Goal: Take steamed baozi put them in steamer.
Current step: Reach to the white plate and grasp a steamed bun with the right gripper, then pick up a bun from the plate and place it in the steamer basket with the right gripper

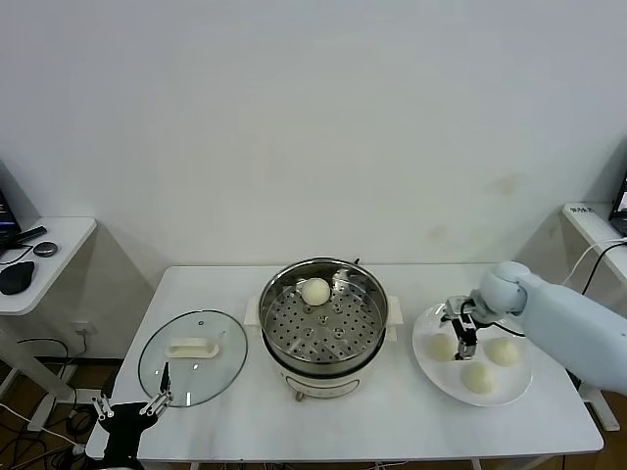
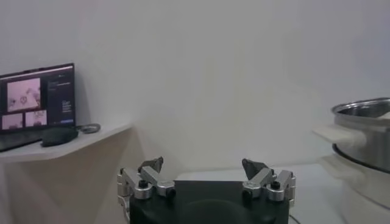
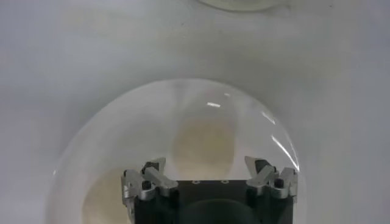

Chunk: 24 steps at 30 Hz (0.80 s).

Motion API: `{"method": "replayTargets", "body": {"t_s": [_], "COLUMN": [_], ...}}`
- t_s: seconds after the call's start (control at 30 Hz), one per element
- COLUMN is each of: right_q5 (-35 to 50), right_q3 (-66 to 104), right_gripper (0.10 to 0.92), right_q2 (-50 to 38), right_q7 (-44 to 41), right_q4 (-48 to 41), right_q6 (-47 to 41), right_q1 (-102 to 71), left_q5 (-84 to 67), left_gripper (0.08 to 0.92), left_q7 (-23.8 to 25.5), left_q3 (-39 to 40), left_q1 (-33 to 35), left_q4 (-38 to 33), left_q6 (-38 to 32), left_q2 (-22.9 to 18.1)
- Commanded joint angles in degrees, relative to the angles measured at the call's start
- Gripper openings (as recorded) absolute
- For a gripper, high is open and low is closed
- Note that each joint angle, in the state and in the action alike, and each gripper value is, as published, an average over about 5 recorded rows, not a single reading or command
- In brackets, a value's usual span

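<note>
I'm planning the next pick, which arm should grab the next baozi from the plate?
Right: its open gripper hangs over the plate beside a baozi. The left gripper hovers by the lid.

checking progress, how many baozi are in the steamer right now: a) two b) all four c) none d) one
d, a single baozi sits on the perforated tray of the steamer, while three others lie on the white plate under the open right gripper.

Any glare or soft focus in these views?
Head view: bright reflections on the steamer rim and glass lid. Right wrist view: white plate soft, a few specular streaks. Left wrist view: steamer wall at the edge blurred; monitor glows.
</note>
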Motion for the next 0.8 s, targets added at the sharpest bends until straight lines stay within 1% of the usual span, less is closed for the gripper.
{"method": "replayTargets", "body": {"t_s": [0.03,0.1,0.2,0.43,0.53,0.63,0.7,0.8], "right_q5": [-1.42,-1.63,-1.84,-1.02,0.2,2.5,5.25,10.46], "right_q3": [1.19,1.16,1.19,0.78,-0.25,-1.85,-3.18,-6.81], "right_gripper": [0.82,0.81,0.761,0.561,0.475,0.409,0.391,0.387], "right_q2": [4.03,4.09,4.11,2.88,1.34,-1.24,-3.65,-6.83], "right_q7": [0.62,0.48,0.09,-1.15,-1.66,-2.52,-3.19,-4.06], "right_q4": [-3.07,-3.05,-3.18,-1.34,0.4,2.71,5.07,8.68], "right_q6": [-0.85,-1.4,-2.09,-2.76,-2.92,-3.05,-3.58,-4.65], "right_q1": [-1.33,-1.41,-1.4,-0.64,1.32,4.84,8.34,15.66], "left_q5": [0.21,0.23,0.22,-0.55,-0.8,-0.79,-0.78,-0.81], "left_gripper": [0.823,0.823,0.823,0.823,0.823,0.823,0.823,0.823], "left_q7": [-0.02,-0.03,-0.03,0.05,0.08,0.12,0.15,0.21], "left_q3": [-0.19,-0.25,-0.27,-0.7,-1.2,-1.32,-1.24,-1.06], "left_q1": [-0.01,-0.07,-0.14,-0.14,-0.25,-0.18,-0.11,-0.22], "left_q4": [0.08,0.13,0.21,-0.29,-0.53,-0.6,-0.58,-0.5], "left_q6": [-0.12,-0.18,-0.29,-0.18,-0.07,-0.08,-0.11,-0.13], "left_q2": [0.09,0.12,0.12,0.2,0.33,0.39,0.41,0.52]}}
